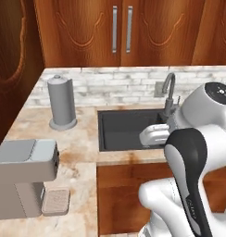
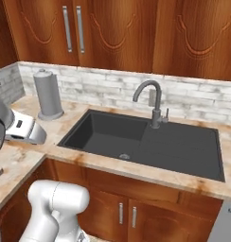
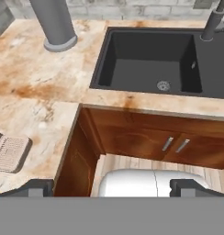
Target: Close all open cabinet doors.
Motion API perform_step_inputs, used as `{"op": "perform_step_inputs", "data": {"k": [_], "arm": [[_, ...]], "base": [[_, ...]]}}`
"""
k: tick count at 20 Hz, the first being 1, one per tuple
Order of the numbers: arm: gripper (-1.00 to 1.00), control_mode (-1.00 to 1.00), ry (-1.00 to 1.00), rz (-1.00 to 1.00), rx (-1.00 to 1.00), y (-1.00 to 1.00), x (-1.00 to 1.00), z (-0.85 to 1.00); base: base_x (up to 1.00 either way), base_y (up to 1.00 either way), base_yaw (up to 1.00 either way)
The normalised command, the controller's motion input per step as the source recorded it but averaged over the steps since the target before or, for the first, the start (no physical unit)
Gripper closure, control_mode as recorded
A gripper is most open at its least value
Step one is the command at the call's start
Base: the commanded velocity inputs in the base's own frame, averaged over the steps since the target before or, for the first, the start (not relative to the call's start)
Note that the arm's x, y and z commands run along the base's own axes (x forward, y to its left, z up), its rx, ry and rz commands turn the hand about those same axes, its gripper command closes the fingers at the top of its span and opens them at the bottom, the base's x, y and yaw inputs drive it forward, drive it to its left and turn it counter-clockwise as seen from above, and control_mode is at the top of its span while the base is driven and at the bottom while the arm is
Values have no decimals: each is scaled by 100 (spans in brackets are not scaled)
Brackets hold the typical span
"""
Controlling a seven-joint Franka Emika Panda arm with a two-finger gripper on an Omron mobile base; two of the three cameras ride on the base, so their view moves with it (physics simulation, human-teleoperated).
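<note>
Your tool (image 3: 112,187) is spread wide and holds nothing; it looks down over the bench (image 3: 36,73) corner and the dark sink (image 3: 146,59). The open door (image 1: 13,60) is out of view; the tall panel far left is a shut wall cabinet, so my judgement is that you must turn right to find the open door. Count: no open door in view; two shut upper doors (image 1: 122,32) with paired handles behind the sink; two shut lower doors (image 3: 176,144) beneath it. One tap (image 2: 153,101), one grey cylinder (image 1: 62,102), one coffee machine (image 1: 24,178) near left.
</note>
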Motion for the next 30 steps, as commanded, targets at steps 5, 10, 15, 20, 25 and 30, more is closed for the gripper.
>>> {"op": "perform_step_inputs", "data": {"k": [5, 10, 15, 20, 25, 30], "arm": [[-100, 100, 0, 0, 0, 0, 0, 0], [-100, 100, 0, 0, 0, 0, 0, 0], [-100, 100, 0, 0, 0, 0, 0, 0], [-100, 100, 0, 0, 0, 0, 0, 0], [-100, 100, 0, 0, 0, 0, 0, 0], [-100, 100, 0, 0, 0, 0, 0, 0]], "base": [[-34, -71, -6], [-9, -77, -3], [0, -75, -3], [0, -68, -6], [0, -63, -8], [0, -60, -9]]}}
